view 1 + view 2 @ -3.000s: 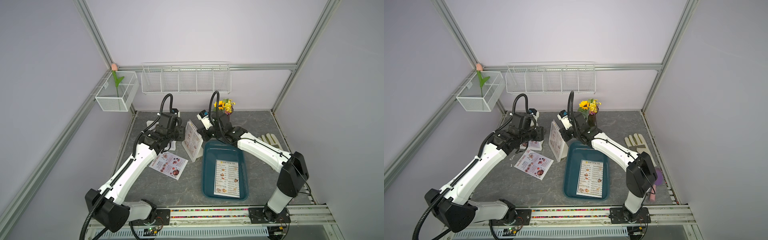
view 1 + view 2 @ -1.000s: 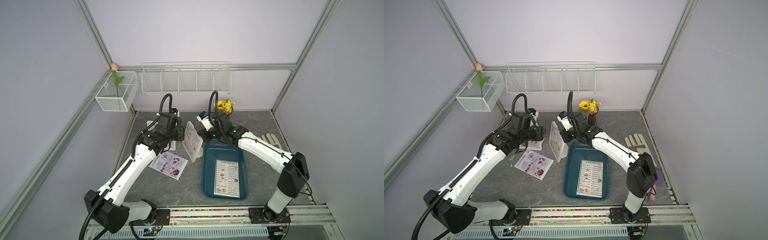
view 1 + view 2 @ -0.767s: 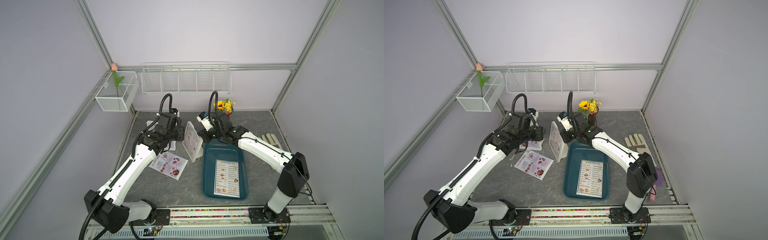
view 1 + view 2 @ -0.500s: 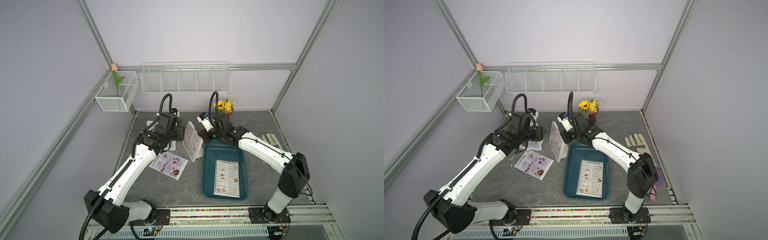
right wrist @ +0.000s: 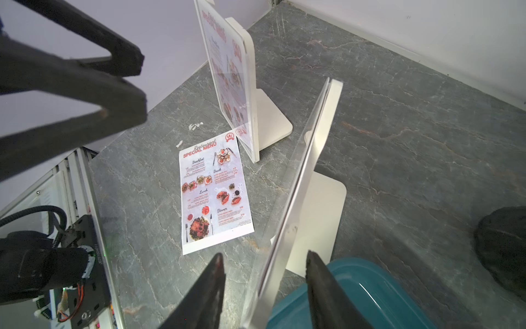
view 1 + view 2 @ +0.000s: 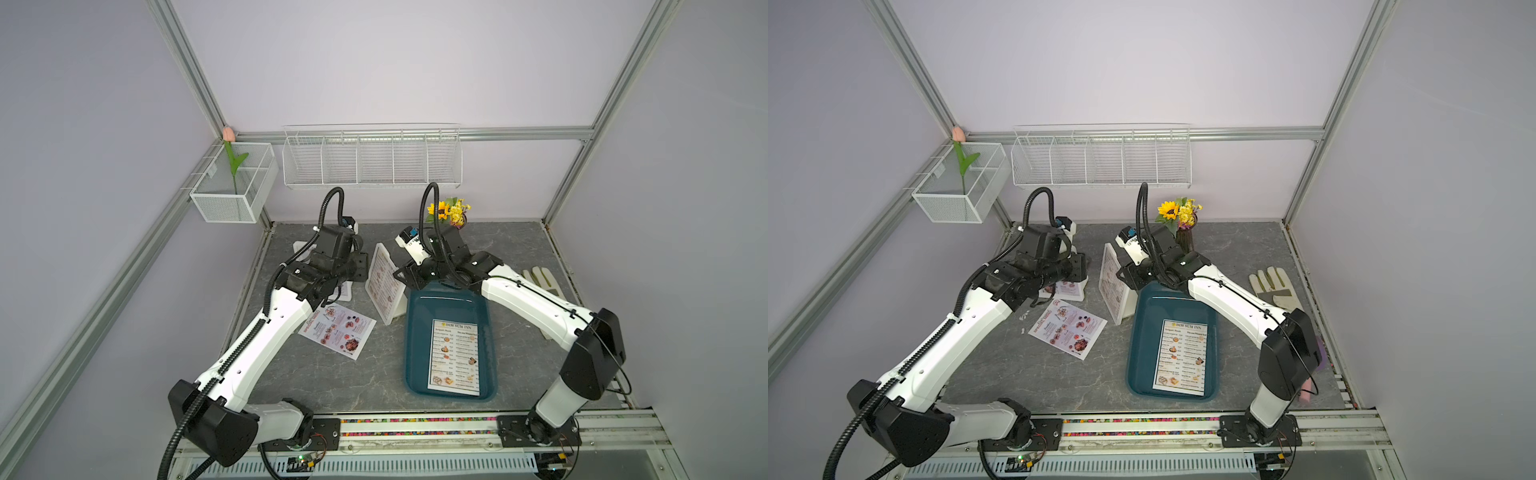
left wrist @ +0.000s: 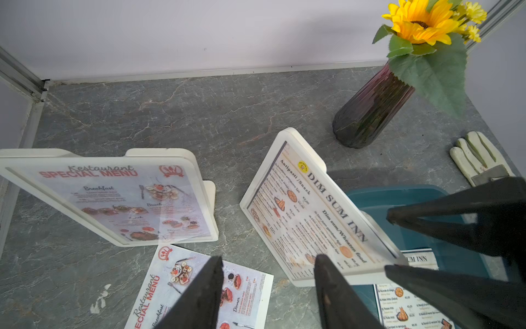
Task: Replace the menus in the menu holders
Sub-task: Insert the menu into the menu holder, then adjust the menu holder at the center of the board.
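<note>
Looks like the right gripper (image 5: 264, 255) just popped open, jaws loosely straddling the edge of the menu holder (image 5: 331, 108) right beside the teal tray (image 5: 355, 273), with the Dim Sum menu (image 7: 310, 216) inside, so I'd guess that swap's done; the left gripper (image 7: 268, 257) hangs half-open, empty.

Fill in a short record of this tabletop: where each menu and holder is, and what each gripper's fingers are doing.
Left holder: standing, shows SPECIAL MENU
Middle holder: standing beside the tray, shows DIM SUM INN
Loose menu: SPECIAL MENU, flat on the table
Tray menu: DIM SUM INN, lying in the teal tray
Left gripper: fingers apart, holding nothing
Right gripper: fingers apart, either side of the middle holder's edge
Also there: vase of flowers, glove
</note>
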You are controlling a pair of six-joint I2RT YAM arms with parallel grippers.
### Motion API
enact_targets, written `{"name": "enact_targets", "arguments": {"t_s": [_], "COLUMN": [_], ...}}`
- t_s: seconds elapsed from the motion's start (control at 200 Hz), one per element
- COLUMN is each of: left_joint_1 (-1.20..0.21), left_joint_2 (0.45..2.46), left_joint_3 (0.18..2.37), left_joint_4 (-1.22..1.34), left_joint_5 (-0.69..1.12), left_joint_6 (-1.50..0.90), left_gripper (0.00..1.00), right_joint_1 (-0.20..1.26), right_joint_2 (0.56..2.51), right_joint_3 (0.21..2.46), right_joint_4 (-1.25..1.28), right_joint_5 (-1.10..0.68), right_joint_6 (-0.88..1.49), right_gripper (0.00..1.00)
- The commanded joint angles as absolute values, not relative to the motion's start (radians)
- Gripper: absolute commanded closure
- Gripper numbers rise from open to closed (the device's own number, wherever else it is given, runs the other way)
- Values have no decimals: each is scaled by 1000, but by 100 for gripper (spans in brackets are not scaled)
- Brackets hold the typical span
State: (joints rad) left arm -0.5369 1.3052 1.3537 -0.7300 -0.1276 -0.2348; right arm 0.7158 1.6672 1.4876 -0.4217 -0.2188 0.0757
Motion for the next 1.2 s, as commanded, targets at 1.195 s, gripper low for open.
{"name": "enact_targets", "arguments": {"t_s": [1.195], "left_joint_1": [-531], "left_joint_2": [1285], "left_joint_3": [1352], "left_joint_4": [-716], "left_joint_5": [-174], "left_joint_6": [-225], "left_gripper": [46], "right_joint_1": [642], "right_joint_2": [1864], "right_joint_3": [1355], "right_joint_4": [59], "right_joint_5": [20], "right_joint_6": [-224], "right_gripper": [23]}}
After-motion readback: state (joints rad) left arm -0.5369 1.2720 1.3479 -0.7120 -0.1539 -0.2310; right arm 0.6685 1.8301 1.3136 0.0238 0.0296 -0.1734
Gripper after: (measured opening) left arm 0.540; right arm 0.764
